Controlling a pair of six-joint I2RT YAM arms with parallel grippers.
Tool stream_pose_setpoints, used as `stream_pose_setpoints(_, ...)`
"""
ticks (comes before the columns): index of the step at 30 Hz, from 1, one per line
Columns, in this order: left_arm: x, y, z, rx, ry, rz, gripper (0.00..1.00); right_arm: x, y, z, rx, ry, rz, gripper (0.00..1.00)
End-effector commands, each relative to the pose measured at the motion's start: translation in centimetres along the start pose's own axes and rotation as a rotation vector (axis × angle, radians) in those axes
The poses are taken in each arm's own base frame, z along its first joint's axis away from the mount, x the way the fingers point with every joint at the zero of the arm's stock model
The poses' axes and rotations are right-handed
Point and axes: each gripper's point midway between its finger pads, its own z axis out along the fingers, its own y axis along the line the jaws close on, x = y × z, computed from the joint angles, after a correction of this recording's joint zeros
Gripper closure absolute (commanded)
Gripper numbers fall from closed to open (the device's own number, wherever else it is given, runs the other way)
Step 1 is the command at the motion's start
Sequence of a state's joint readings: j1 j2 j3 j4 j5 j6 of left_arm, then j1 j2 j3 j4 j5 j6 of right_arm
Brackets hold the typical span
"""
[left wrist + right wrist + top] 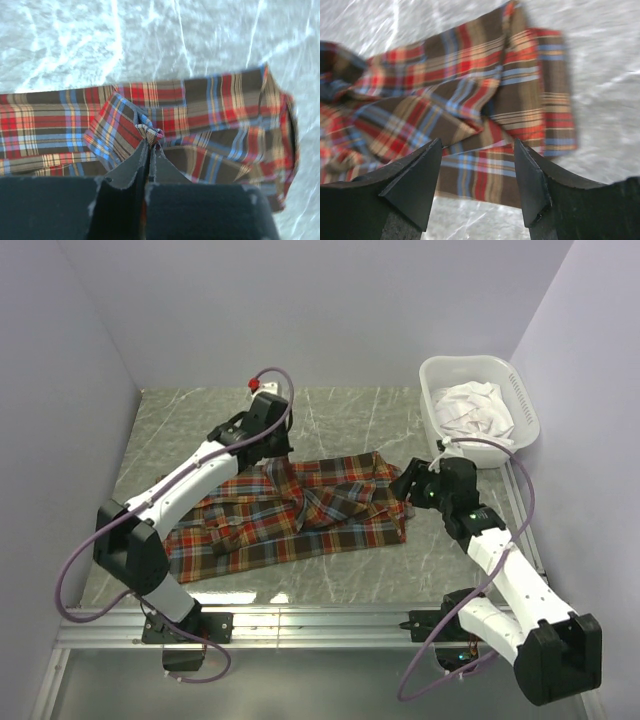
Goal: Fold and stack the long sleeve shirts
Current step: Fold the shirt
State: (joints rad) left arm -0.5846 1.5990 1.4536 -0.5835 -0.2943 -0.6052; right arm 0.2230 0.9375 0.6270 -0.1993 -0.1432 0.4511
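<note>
Grey marbled table point(180, 430) between lilac walls point(300, 310), left pincer point(150, 142) pinching plaid shirt point(330, 530), right pincer point(477, 147) spread wide above it

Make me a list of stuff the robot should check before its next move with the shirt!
1. Left gripper pinching the shirt: ok, it is shut on a fold of plaid.
2. Right gripper ready to grab: ok, it is open and empty over the shirt's edge.
3. Shirt all on the table: not ok, the left gripper holds part of it up.
4. Shirt lying flat: not ok, it is bunched in the middle.
5. Basket out of the way: ok, it sits in the far right corner, apart from the shirt.
6. Buttons done up: cannot tell.
</note>
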Motion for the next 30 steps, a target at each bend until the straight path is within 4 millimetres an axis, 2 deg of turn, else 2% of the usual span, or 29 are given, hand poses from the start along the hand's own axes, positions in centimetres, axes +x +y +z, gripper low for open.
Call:
stream_pose_setpoints(1,-2.9,-1.8,-2.3,0.198,-0.126,0.050,0.97,0.6,3.4,0.4,-0.185,0.035,-0.058,0.34)
stream_pose_setpoints(2,-3.3,-1.6,-2.6,0.211,-0.146,0.045,0.97,0.8,3.8,0.5,-0.206,0.047,-0.061,0.34)
stream_pose_setpoints(3,-2.7,-1.3,-2.6,0.240,-0.138,0.065,0.97,1.5,4.3,0.7,-0.233,0.076,-0.065,0.34)
stream_pose_setpoints(4,-3.4,-0.3,-2.7,0.247,-0.161,0.059,0.98,1.5,4.7,0.9,-0.244,0.080,-0.070,0.34)
stream_pose_setpoints(5,-5.2,-0.6,-4.0,0.303,-0.232,0.055,0.98,2.0,5.1,1.0,-0.259,0.096,-0.080,0.34)
stream_pose_setpoints(6,-4.8,-0.6,-4.2,0.348,-0.232,0.082,0.98,2.2,5.4,1.1,-0.268,0.107,-0.083,0.34)
stream_pose_setpoints(7,-6.0,-0.2,-5.0,0.370,-0.279,0.090,0.98,2.5,5.7,1.3,-0.280,0.121,-0.085,0.35)
stream_pose_setpoints(12,-8.8,-2.0,-7.0,0.492,-0.382,0.215,1.00,3.6,7.0,1.8,-0.304,0.160,-0.104,0.35)
stream_pose_setpoints(14,-9.2,-2.9,-7.9,0.557,-0.397,0.238,0.99,3.4,7.3,1.8,-0.303,0.153,-0.111,0.35)
stream_pose_setpoints(17,-9.8,-2.6,-8.3,0.568,-0.435,0.222,0.99,3.5,7.4,1.7,-0.300,0.152,-0.122,0.35)
stream_pose_setpoints(18,-8.9,-2.0,-7.7,0.560,-0.410,0.210,1.00,3.8,7.3,1.8,-0.297,0.158,-0.122,0.35)
stream_pose_setpoints(20,-8.7,-0.8,-7.7,0.562,-0.410,0.155,1.00,3.8,7.2,1.8,-0.293,0.158,-0.124,0.35)
stream_pose_setpoints(21,-6.9,0.1,-6.6,0.555,-0.374,0.135,1.00,4.0,7.1,1.9,-0.292,0.162,-0.125,0.35)
stream_pose_setpoints(22,-7.5,1.1,-7.2,0.550,-0.413,0.110,1.00,4.0,7.2,2.0,-0.294,0.162,-0.124,0.35)
stream_pose_setpoints(23,-7.1,1.7,-7.1,0.549,-0.409,0.066,1.00,4.2,7.3,2.0,-0.297,0.168,-0.124,0.35)
stream_pose_setpoints(24,-5.4,2.7,-6.3,0.532,-0.382,0.041,1.00,4.4,7.3,2.2,-0.296,0.178,-0.124,0.35)
stream_pose_setpoints(26,-5.5,4.0,-7.1,0.504,-0.425,-0.005,0.99,4.6,7.7,2.4,-0.305,0.188,-0.135,0.35)
stream_pose_setpoints(27,-4.2,5.4,-6.2,0.450,-0.417,-0.028,0.99,4.5,7.9,2.5,-0.303,0.189,-0.141,0.35)
stream_pose_setpoints(28,-4.5,6.2,-6.9,0.416,-0.450,-0.049,0.99,4.8,8.2,2.5,-0.308,0.197,-0.151,0.35)
stream_pose_setpoints(29,-4.1,7.1,-6.7,0.373,-0.455,-0.074,1.00,4.9,8.3,2.6,-0.312,0.198,-0.161,0.35)
stream_pose_setpoints(30,-3.4,9.2,-5.9,0.270,-0.468,-0.138,1.00,4.9,8.4,2.7,-0.309,0.200,-0.167,0.35)
